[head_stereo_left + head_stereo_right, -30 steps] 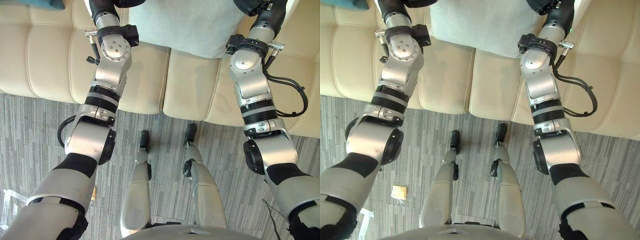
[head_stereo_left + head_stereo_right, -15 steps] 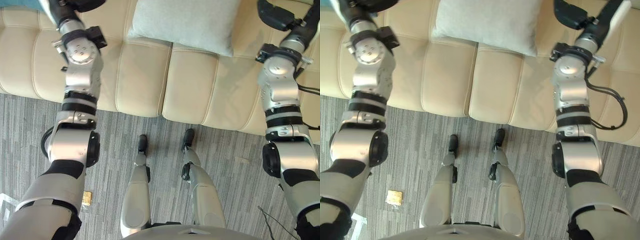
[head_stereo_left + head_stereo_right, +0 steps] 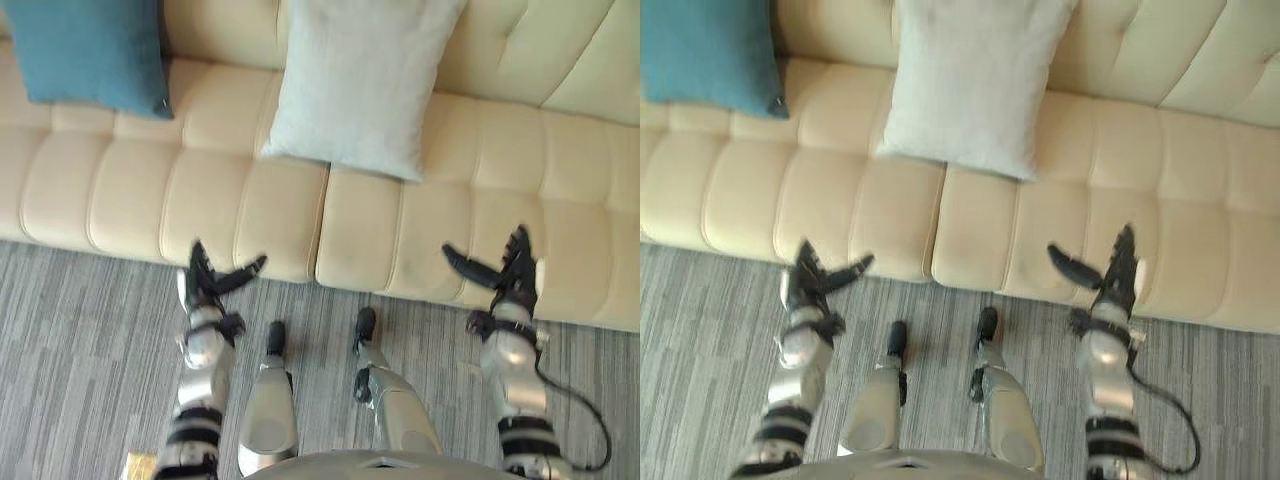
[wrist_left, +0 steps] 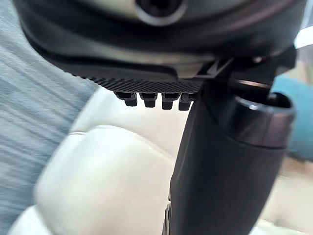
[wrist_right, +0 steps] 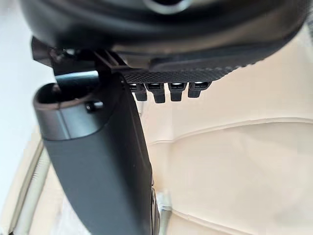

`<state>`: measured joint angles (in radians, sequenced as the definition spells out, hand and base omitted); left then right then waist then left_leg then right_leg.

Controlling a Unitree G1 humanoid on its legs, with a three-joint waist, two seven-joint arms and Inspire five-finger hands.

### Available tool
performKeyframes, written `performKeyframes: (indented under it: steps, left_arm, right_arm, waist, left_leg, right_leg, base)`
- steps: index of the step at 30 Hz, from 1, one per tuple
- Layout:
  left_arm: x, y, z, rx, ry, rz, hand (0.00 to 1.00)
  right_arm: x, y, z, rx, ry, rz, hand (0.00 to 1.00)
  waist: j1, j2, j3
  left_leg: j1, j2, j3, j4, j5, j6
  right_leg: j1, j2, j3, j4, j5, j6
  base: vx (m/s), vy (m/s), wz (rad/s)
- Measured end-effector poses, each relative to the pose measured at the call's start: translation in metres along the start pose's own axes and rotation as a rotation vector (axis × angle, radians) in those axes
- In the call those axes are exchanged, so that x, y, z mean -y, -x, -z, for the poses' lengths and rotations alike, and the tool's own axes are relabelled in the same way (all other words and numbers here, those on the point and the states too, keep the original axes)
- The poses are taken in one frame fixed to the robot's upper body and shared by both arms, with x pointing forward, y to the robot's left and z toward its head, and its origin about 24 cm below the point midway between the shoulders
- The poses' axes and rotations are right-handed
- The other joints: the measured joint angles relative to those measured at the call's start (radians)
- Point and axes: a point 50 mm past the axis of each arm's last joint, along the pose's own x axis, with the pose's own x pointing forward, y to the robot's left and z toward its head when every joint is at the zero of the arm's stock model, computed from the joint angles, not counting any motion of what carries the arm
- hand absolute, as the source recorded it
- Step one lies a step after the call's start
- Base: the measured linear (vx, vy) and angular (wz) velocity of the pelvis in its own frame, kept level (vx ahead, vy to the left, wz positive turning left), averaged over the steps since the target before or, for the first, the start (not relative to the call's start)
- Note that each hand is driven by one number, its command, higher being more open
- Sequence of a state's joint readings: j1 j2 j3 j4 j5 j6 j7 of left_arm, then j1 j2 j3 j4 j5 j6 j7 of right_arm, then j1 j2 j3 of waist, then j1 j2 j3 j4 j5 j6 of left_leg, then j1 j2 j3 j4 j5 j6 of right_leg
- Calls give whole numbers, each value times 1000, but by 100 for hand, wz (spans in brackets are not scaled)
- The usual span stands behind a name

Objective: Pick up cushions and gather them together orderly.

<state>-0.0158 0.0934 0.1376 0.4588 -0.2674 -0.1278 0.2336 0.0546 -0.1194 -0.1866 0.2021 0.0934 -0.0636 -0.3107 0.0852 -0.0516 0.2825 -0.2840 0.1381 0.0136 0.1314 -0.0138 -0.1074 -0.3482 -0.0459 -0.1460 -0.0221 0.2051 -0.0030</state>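
Now that both arms have drawn back from the pale cushion [image 3: 360, 80], the left hand [image 3: 205, 282] and right hand [image 3: 508, 275] hang empty by the front edge of the sofa [image 3: 130, 190], fingers spread. The pale cushion rests mid-sofa against the backrest, well apart from the blue cushion [image 3: 85, 50]. The gathering looks unfinished.

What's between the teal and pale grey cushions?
Only bare cream sofa; teal cushion and pale grey cushion sit apart, left eye view.

It looks like a lounge or a living room: a long cream leather sofa [image 3: 400, 220] with padded seats stands on a grey striped carpet floor [image 3: 80, 330], with soft cushions on it.
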Motion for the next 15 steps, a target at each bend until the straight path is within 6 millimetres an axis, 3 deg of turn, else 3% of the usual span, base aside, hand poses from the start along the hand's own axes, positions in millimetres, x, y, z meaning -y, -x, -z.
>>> performKeyframes:
  steps: [1,2,6,10,15]
  left_arm:
    - [-3,5,15,-58,-18,0,100]
    - [-12,22,55,-215,-59,-12,100]
    - [-25,49,101,-414,-155,-4,100]
    - [-38,68,127,-549,-164,-56,100]
    - [-41,80,140,-624,-182,-65,100]
  right_arm:
    - [2,6,11,-38,22,-5,100]
    - [8,22,43,-163,65,-7,100]
    - [14,49,92,-375,116,-20,100]
    - [10,81,135,-591,146,-55,100]
    - [14,100,156,-719,176,-70,100]
  waist:
    - [-1,4,-23]
    - [-3,14,-92]
    - [-5,32,-173]
    - [-5,40,-230]
    - [-5,52,-257]
  left_leg:
    - [8,1,2,0,-4,-2]
    - [39,2,6,-3,-17,1]
    - [89,2,7,-6,-37,-2]
    - [144,1,9,-32,-41,-4]
    - [200,0,14,-60,-42,-5]
  right_leg:
    - [10,1,1,-3,-3,1]
    - [40,2,2,-7,-14,6]
    - [108,2,-1,-36,-22,9]
    - [164,1,-8,-63,-22,13]
    - [207,-1,-7,-63,-35,22]
  base:
    - [76,57,-11]
    - [104,70,-6]
    - [64,54,0]
    - [44,40,3]
    - [32,31,-1]
